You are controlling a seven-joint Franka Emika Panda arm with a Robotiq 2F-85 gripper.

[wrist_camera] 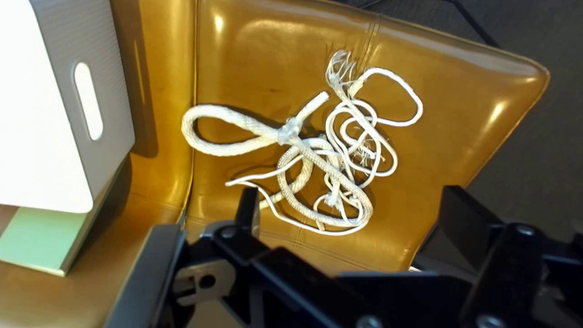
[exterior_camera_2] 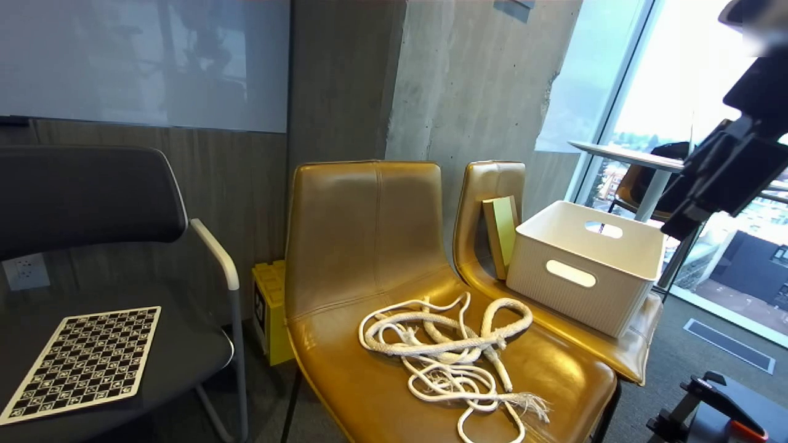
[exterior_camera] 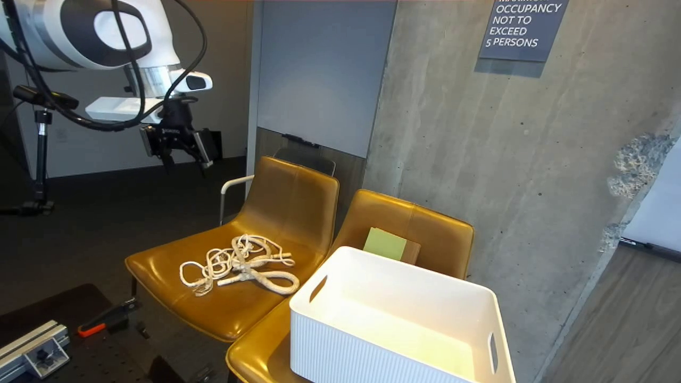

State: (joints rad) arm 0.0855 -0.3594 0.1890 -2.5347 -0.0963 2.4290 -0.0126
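Note:
My gripper [exterior_camera: 186, 162] is open and empty, held in the air above and apart from the chairs. In the wrist view its two black fingers [wrist_camera: 350, 200] stand wide apart. A tangled off-white rope [wrist_camera: 289, 132], with thick and thin strands and frayed ends, lies on the seat of a tan leather chair [wrist_camera: 282, 59]. The rope also shows in both exterior views [exterior_camera: 246, 275] [exterior_camera_2: 455, 354]. A white ribbed box [exterior_camera: 346, 335] with oval handle holes stands on the second tan chair [exterior_camera: 441, 231]. A pale green book-like block [exterior_camera_2: 505, 231] leans between the box and that chair's backrest.
A grey armchair [exterior_camera_2: 92, 227] bears a checkered board [exterior_camera_2: 86, 357]. A yellow case [exterior_camera_2: 274, 307] stands beside it. A dark table [exterior_camera: 106, 351] holds a metal rail [exterior_camera: 34, 346] and an orange-and-black tool [exterior_camera: 106, 319]. A concrete wall [exterior_camera: 505, 159] rises behind the chairs.

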